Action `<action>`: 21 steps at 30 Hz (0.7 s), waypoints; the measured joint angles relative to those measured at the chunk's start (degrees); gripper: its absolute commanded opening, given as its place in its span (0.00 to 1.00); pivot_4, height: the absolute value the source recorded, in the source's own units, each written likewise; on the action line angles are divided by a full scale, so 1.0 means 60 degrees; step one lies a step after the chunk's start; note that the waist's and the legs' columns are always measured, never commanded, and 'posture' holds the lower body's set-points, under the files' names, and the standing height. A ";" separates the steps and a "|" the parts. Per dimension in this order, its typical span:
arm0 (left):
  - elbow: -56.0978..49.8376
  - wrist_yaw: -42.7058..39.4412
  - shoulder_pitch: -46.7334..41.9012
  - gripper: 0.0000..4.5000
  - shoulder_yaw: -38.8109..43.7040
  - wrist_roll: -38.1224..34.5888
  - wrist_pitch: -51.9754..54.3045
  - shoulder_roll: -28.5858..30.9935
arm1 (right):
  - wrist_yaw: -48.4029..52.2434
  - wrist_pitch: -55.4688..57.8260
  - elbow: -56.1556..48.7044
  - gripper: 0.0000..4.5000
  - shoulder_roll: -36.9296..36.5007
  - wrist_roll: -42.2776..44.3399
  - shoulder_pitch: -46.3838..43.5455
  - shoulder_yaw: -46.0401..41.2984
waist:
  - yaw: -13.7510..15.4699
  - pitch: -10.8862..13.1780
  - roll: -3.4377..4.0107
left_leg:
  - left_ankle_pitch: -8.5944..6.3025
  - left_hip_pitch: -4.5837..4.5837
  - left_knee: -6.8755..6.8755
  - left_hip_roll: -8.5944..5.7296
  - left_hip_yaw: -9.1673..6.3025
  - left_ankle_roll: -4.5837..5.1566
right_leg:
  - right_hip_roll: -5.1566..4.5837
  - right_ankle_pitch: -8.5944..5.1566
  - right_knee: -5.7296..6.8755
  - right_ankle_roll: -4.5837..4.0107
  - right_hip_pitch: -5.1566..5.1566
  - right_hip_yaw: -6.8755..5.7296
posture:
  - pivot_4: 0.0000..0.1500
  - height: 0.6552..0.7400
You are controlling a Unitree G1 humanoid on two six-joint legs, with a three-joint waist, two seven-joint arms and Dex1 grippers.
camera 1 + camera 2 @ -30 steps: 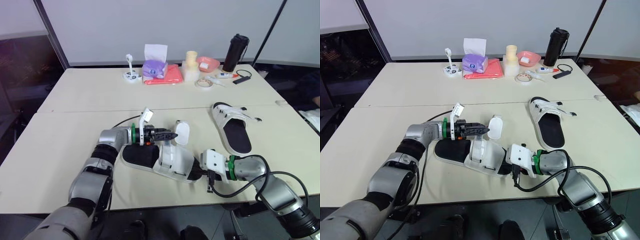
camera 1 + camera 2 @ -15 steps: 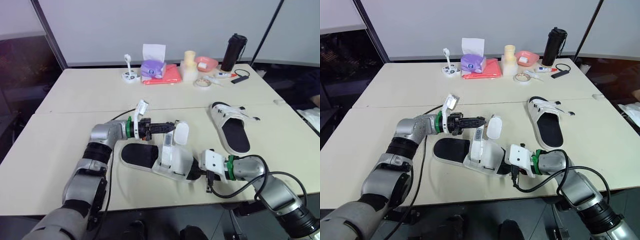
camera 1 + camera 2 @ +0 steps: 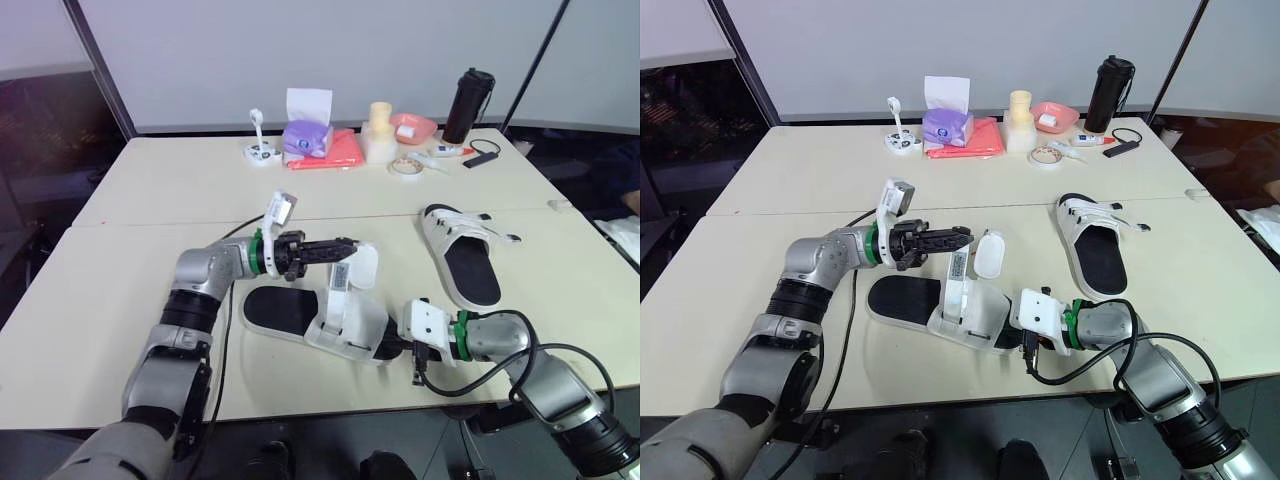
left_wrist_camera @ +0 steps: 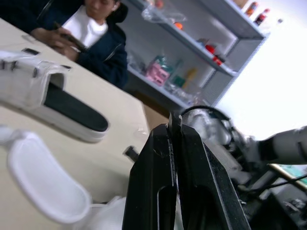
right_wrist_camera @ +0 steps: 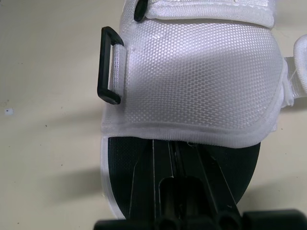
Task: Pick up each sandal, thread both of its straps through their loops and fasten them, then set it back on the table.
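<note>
The near sandal, white with a black insole, lies at the table's front middle. One strap stands upright from its white upper, and an oval flap folds out on the far side. My left gripper is shut on the strap's tip, holding it up. At the sandal's toe my right gripper is shut, its fingers lying on the insole and tucked under the upper, beside a black loop. The second sandal lies to the right.
Along the far edge stand a purple tissue box, a red cloth, a pale cup stack, a pink bowl, a tape roll and a black bottle. A seated person is beyond the table.
My left gripper has shut, rolled at the wrist and risen a little over the sandal. The strap stands more upright. My right gripper has stayed at the toe.
</note>
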 measured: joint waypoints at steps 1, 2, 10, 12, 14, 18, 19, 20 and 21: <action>0.0350 0.0019 -0.0001 0.01 -0.0006 0.0137 -0.0329 -0.0122 | -0.0007 0.0000 -0.0007 0.00 0.0000 -0.0004 0.0004 0.0001 | -0.0001 0.0000 0.0000 | 0.0000 0.0000 0.0000 -0.0002 0.0000 0.0000 | 0.0000 0.0000 0.0000 0.0000 0.0000 0.0000 | 1.00 0.93; 0.0642 0.0028 -0.0005 0.01 -0.0035 0.0232 -0.0558 -0.0197 | -0.0011 0.0001 -0.0014 0.00 0.0000 -0.0007 0.0007 0.0001 | -0.0003 0.0000 0.0000 | 0.0000 -0.0001 0.0000 -0.0004 0.0000 0.0000 | 0.0000 0.0000 0.0000 0.0000 -0.0003 0.0000 | 1.00 0.93; 0.2681 0.0328 -0.0751 0.01 0.0161 0.0729 -0.1982 -0.0596 | -0.0059 0.0074 -0.0170 0.00 0.0000 -0.0033 0.0085 -0.0027 | -0.0001 0.0000 -0.0001 | 0.0000 -0.0002 0.0002 -0.0010 0.0001 0.0001 | -0.0001 -0.0001 0.0000 0.0002 -0.0002 -0.0001 | 1.00 0.93; 0.2999 0.0354 -0.0879 0.01 0.0273 0.0780 -0.2158 -0.0616 | -0.0083 0.0077 -0.0203 0.00 -0.0001 -0.0033 0.0120 -0.0037 | -0.0009 0.0000 0.0000 | 0.0000 -0.0002 0.0001 -0.0010 0.0001 0.0001 | -0.0001 -0.0001 0.0001 0.0002 -0.0002 -0.0001 | 1.00 0.93; 0.3270 0.0364 -0.0928 0.01 0.0363 0.0797 -0.2225 -0.0614 | -0.0103 0.0090 -0.0234 0.00 -0.0003 -0.0037 0.0149 -0.0053 | -0.0004 0.0000 -0.0001 | 0.0000 -0.0002 0.0002 -0.0011 0.0000 0.0001 | -0.0001 -0.0001 0.0002 0.0003 -0.0002 -0.0001 | 1.00 0.93; 0.3615 0.0389 -0.1018 0.01 0.0432 0.0851 -0.2361 -0.0641 | -0.0136 0.0104 -0.0268 0.00 -0.0003 -0.0051 0.0183 -0.0065 | 0.0001 0.0001 -0.0001 | 0.0000 -0.0002 0.0004 -0.0013 0.0000 0.0001 | -0.0001 -0.0001 0.0004 0.0003 0.0000 -0.0001 | 1.00 0.93; 0.3688 0.0402 -0.1065 0.01 0.0443 0.0873 -0.2382 -0.0655 | -0.0137 0.0104 -0.0271 0.00 -0.0004 -0.0055 0.0184 -0.0065 | 0.0001 0.0000 -0.0001 | 0.0000 -0.0002 0.0004 -0.0013 0.0000 0.0001 | -0.0001 -0.0001 0.0004 0.0004 0.0000 -0.0001 | 1.00 0.93; 0.3782 0.0414 -0.1116 0.01 0.0445 0.0911 -0.2410 -0.0662 | -0.0138 0.0104 -0.0274 0.00 -0.0004 -0.0059 0.0185 -0.0064 | -0.0002 0.0000 -0.0001 | 0.0000 -0.0002 0.0004 -0.0014 0.0000 0.0001 | -0.0001 -0.0001 0.0005 0.0004 0.0000 -0.0001 | 1.00 0.93; 0.3855 0.0430 -0.1149 0.01 0.0446 0.0971 -0.2434 -0.0665 | -0.0138 0.0104 -0.0275 0.00 -0.0003 -0.0060 0.0185 -0.0061 | -0.0007 0.0000 -0.0001 | 0.0000 -0.0002 0.0004 -0.0014 0.0000 0.0001 | -0.0001 -0.0001 0.0006 0.0004 0.0000 -0.0001 | 1.00 0.93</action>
